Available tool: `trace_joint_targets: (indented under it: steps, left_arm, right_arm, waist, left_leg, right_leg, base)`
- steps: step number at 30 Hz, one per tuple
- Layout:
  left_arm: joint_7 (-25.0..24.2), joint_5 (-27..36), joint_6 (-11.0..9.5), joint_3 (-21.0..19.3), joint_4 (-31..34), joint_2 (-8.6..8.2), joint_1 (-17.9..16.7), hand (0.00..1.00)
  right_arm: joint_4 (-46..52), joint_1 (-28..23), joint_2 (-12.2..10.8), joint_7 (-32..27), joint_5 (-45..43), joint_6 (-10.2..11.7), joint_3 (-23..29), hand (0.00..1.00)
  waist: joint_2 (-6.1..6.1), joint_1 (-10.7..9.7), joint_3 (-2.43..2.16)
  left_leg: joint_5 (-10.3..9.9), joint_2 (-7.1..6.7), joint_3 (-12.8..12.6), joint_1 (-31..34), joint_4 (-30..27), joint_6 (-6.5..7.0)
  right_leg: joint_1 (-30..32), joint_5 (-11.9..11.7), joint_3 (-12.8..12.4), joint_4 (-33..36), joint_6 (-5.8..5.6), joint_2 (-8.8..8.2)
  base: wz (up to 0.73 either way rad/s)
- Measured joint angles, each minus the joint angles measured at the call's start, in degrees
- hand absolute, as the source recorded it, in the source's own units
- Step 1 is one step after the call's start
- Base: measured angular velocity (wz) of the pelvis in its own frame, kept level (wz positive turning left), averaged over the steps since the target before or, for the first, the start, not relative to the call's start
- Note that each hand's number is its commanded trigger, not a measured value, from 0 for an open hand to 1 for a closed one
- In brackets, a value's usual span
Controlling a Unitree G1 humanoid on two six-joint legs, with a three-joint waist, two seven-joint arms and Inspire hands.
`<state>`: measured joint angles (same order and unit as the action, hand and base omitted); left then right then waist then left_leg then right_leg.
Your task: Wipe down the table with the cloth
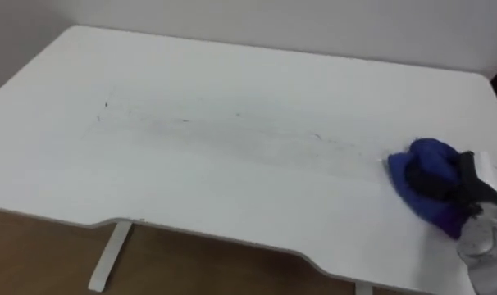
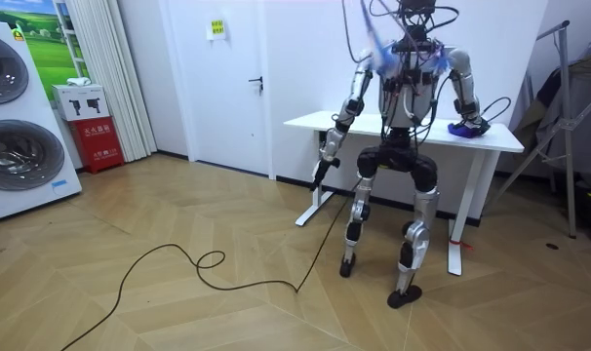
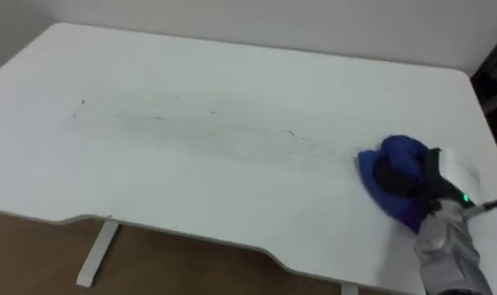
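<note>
You see the blue cloth (image 1: 423, 154) bunched near the worktop's (image 1: 232, 74) right edge, towards the front. The right robot hand (image 1: 455, 185) rests on it, dark fingers (image 1: 429, 175) curled into the fabric. Faint grey marks (image 1: 232, 131) streak the middle of the worktop. The robot stands at the front edge. The left robot hand (image 2: 321, 174) hangs by its side, below the worktop; it is open.

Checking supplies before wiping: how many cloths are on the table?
1. The blue cloth lies near the table's right end, with the robot's right hand on it. Nothing on the bare top could hide another.
</note>
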<state>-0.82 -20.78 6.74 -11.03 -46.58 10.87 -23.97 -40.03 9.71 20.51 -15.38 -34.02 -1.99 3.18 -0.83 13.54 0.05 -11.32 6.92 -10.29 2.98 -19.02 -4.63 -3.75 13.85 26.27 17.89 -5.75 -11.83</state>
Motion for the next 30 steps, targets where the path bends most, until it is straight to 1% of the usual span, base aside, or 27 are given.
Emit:
trace_joint_targets:
  steps: [1,2,3,4,6,7,8,9,10,12,13,14,15,16,17,18,19,20,21,23,24,25,26,27,28,29,30]
  left_arm:
    - [0.50,0.57,0.06,0.07,0.00,0.02,2.16,0.00]
    - [1.27,1.05,0.27,0.08,-0.01,0.03,4.07,0.00]
    - [1.78,1.06,0.26,0.06,0.03,-0.01,5.07,0.00]
    - [2.90,1.08,0.09,0.07,0.60,-0.21,6.50,0.00]
    - [3.82,1.21,-0.95,0.07,2.11,-0.30,7.28,0.00]
    - [4.26,1.92,-1.19,0.07,3.27,-0.30,7.12,0.00]
    - [4.43,2.46,-0.90,0.07,4.42,-0.31,6.26,0.00]
    - [4.43,2.49,-0.83,0.06,4.85,-0.31,5.78,0.00]
    - [4.43,2.45,-0.84,-0.03,5.24,-0.29,4.73,0.00]
    - [4.39,1.84,-0.79,-0.31,5.32,-0.27,2.96,0.00]
    - [4.34,1.42,-0.92,-0.97,5.23,-0.25,1.54,0.00]
    - [4.30,1.25,-0.82,-2.00,5.06,-0.25,0.09,0.00]
    - [4.30,1.13,-0.78,-2.48,5.06,-0.21,-0.69,0.00]
    - [4.28,1.06,-0.70,-2.80,5.02,0.23,-2.14,0.00]
    - [4.25,1.07,-0.67,-3.16,4.88,0.40,-3.15,0.00]
    - [4.22,1.07,-0.68,-3.42,4.88,0.41,-3.49,0.00]
    - [4.17,1.12,-0.71,-3.55,4.89,0.53,-4.19,0.00]
    - [3.89,1.12,-0.70,-3.43,4.87,0.55,-4.13,0.00]
    - [3.65,1.10,-0.69,-3.37,4.82,0.46,-4.09,0.00]
    - [2.56,1.20,-0.71,-2.50,4.26,0.22,-3.06,0.00]
    - [2.41,1.19,-0.71,-2.07,3.98,0.17,-2.68,0.00]
    - [1.94,0.99,-0.64,-1.77,3.76,-0.21,-1.40,0.00]
    - [1.44,0.87,-0.62,-1.21,3.61,-0.38,0.33,0.00]
    - [1.33,0.79,-0.62,-0.70,3.35,-0.39,1.19,0.00]
    - [1.21,0.82,-0.52,0.41,3.19,-0.25,2.76,0.00]
    - [1.04,0.85,-0.51,1.12,3.06,-0.11,4.35,0.00]
    - [0.90,0.91,-0.57,1.48,2.88,-0.05,5.10,0.00]
  right_arm:
    - [1.26,0.59,-0.43,-0.08,0.05,-1.25,-1.32,1.00]
    - [2.67,0.89,-0.84,-0.08,0.06,-2.16,-2.79,1.00]
    - [3.01,1.00,-0.99,-0.13,-0.11,-2.29,-3.67,1.00]
    - [3.23,1.71,-1.27,-0.26,-0.17,-2.41,-4.42,1.00]
    - [3.43,2.53,-1.39,-0.05,-0.51,-2.25,-5.39,1.00]
    - [3.09,2.52,-1.38,-0.12,0.34,-1.79,-5.20,1.00]
    - [2.38,2.46,-1.33,-0.35,0.85,-1.09,-5.10,1.00]
    - [1.84,2.45,-1.21,-0.61,1.49,-0.48,-5.10,1.00]
    - [0.14,2.43,-1.00,-1.52,2.96,0.85,-5.00,1.00]
    - [-1.65,1.79,-0.64,-2.14,3.20,1.62,-3.55,1.00]
    - [-3.08,0.90,-0.04,-2.54,4.07,2.40,-2.38,1.00]
    - [-4.38,0.18,0.43,-3.33,5.18,2.71,-1.19,1.00]
    - [-4.87,0.00,0.73,-3.59,5.61,2.73,-0.75,1.00]
    - [-5.87,-0.11,1.41,-3.84,6.42,2.75,-0.22,1.00]
    - [-6.89,-0.12,2.13,-3.83,6.68,2.86,0.50,1.00]
    - [-7.32,-0.12,2.49,-3.75,6.72,2.86,0.76,1.00]
    - [-7.57,-0.06,2.97,-3.29,6.67,2.58,0.93,1.00]
    - [-7.55,0.38,3.14,-3.06,6.35,1.85,0.83,1.00]
    - [-7.55,0.70,3.22,-2.92,6.17,1.60,0.83,1.00]
    - [-7.57,2.79,3.63,-1.81,6.09,-1.02,-1.14,1.00]
    - [-7.53,3.67,3.62,-1.45,5.68,-2.04,-1.79,1.00]
    - [-7.50,5.89,3.67,-0.51,3.64,-3.89,-3.88,1.00]
    - [-7.24,8.79,3.12,0.75,1.28,-5.16,-7.26,1.00]
    - [-7.13,10.71,2.55,1.58,-0.18,-5.67,-9.17,1.00]
    - [-6.47,14.78,1.57,3.16,-2.63,-6.30,-13.62,1.00]
    - [-6.06,18.90,-0.24,4.74,-5.07,-6.04,-18.52,1.00]
    - [-6.05,20.41,-0.94,5.43,-5.60,-5.63,-20.16,1.00]
  waist:
    - [0.06,0.10,0.08]
    - [-0.20,-0.11,-0.02]
    - [-0.26,-0.16,-0.01]
    - [-0.50,-0.15,-0.14]
    - [-1.11,-0.58,0.09]
    - [-1.69,-0.84,0.35]
    - [-2.27,-1.32,0.28]
    - [-2.49,-1.63,0.32]
    - [-3.01,-2.23,0.41]
    - [-3.38,-2.55,0.26]
    - [-3.67,-2.56,0.05]
    - [-3.76,-2.42,-0.03]
    - [-3.78,-2.37,-0.05]
    - [-3.75,-2.37,-0.03]
    - [-3.59,-2.36,-0.11]
    - [-3.45,-2.32,-0.12]
    - [-3.26,-2.08,-0.14]
    - [-3.23,-1.81,-0.19]
    - [-3.13,-1.47,-0.14]
    - [-2.68,-0.12,0.12]
    - [-2.61,0.26,0.12]
    - [-2.66,1.18,0.14]
    - [-2.79,2.52,0.17]
    - [-2.81,3.24,0.19]
    - [-3.16,4.41,0.36]
    - [-3.83,5.40,0.66]
    - [-4.06,6.22,0.88]
  left_leg:
    - [0.08,-0.12,-0.70,-0.55,1.23,-0.08]
    - [0.11,-0.15,-1.31,-0.71,1.60,-0.07]
    - [0.11,-0.16,-1.47,-0.74,1.69,-0.06]
    - [0.20,-0.22,-1.79,-0.92,2.23,-0.05]
    - [0.76,-0.50,-1.85,-1.06,3.53,0.01]
    - [0.92,-0.60,-1.62,-1.11,3.80,0.02]
    - [0.92,-0.69,-1.07,-0.68,3.81,0.01]
    - [0.92,-0.74,-0.74,-0.54,3.81,0.01]
    - [0.92,-0.87,-0.08,-0.43,3.82,0.01]
    - [0.92,-1.21,1.36,-0.12,3.79,0.02]
    - [0.92,-1.54,2.25,-0.09,3.79,0.02]
    - [0.92,-1.83,3.15,-0.12,3.73,0.03]
    - [0.91,-1.91,3.56,-0.13,3.72,0.03]
    - [0.93,-2.18,4.61,-0.13,3.72,0.06]
    - [1.04,-2.50,5.57,-0.13,3.71,0.22]
    - [1.12,-2.60,5.94,-0.12,3.70,0.31]
    - [1.25,-2.71,6.48,-0.08,3.67,0.35]
    - [1.52,-2.73,6.76,0.03,3.69,0.34]
    - [1.64,-2.73,6.79,0.07,3.74,0.31]
    - [2.25,-2.63,7.09,0.28,3.87,0.30]
    - [2.32,-2.55,7.09,0.36,3.92,0.29]
    - [2.57,-2.33,7.10,0.85,4.30,0.15]
    - [2.93,-2.09,6.91,1.63,4.54,0.06]
    - [3.11,-1.92,6.71,1.90,4.66,0.01]
    - [3.61,-1.48,6.26,2.43,5.13,-0.20]
    - [4.57,-1.46,6.23,2.35,5.95,-0.25]
    - [4.73,-1.43,6.27,2.28,6.21,-0.31]
  right_leg:
    - [0.57,-0.57,-1.10,-0.42,-0.01,0.10]
    - [1.01,-0.91,-1.65,-0.55,0.00,0.09]
    - [1.07,-1.05,-1.87,-0.76,-0.02,0.11]
    - [1.49,-1.31,-2.54,-1.05,-0.02,0.21]
    - [1.94,-1.58,-2.75,-1.47,-0.01,0.20]
    - [1.69,-1.68,-2.49,-2.01,-0.07,0.22]
    - [1.64,-1.68,-2.02,-2.22,-0.08,0.25]
    - [1.54,-1.69,-1.80,-2.35,-0.07,0.30]
    - [0.84,-1.75,-0.78,-2.86,-0.08,0.33]
    - [-0.13,-1.80,0.97,-3.55,-0.17,0.32]
    - [-1.00,-1.97,1.70,-4.44,-0.47,0.34]
    - [-2.16,-2.18,2.95,-5.46,-0.72,0.42]
    - [-2.46,-2.25,3.46,-5.58,-0.75,0.42]
    - [-3.20,-2.31,4.43,-5.96,-0.79,0.42]
    - [-4.05,-2.40,5.55,-6.37,-0.95,0.40]
    - [-4.36,-2.40,6.08,-6.37,-0.96,0.35]
    - [-4.65,-2.40,6.63,-6.30,-0.97,0.32]
    - [-4.65,-2.40,6.84,-6.21,-0.97,0.32]
    - [-4.56,-2.40,6.84,-6.20,-0.97,0.33]
    - [-4.15,-2.41,6.77,-5.62,-0.94,0.35]
    - [-3.83,-2.40,6.72,-5.22,-0.88,0.33]
    - [-2.84,-2.52,6.49,-4.74,-0.64,0.36]
    - [-1.46,-2.73,5.70,-4.37,-0.27,0.59]
    - [-0.77,-2.93,5.23,-4.26,0.07,0.77]
    - [0.23,-3.22,4.54,-4.26,0.54,1.18]
    - [0.85,-3.31,4.46,-4.37,0.69,1.33]
    - [0.88,-3.33,4.50,-4.50,0.72,1.41]
  base:
    - [-0.45]
    - [-0.36]
    - [-0.29]
    - [-0.21]
    - [-0.08]
    - [0.11]
    - [0.15]
    - [0.26]
    - [0.34]
    - [0.40]
    - [0.43]
    - [0.41]
    - [0.42]
    - [0.41]
    - [0.43]
    - [0.36]
    - [0.23]
    - [0.13]
    - [0.04]
    - [0.00]
    - [-0.13]
    - [-0.21]
    - [-0.28]
    - [-0.32]
    - [-0.22]
    - [-0.11]
    - [0.06]
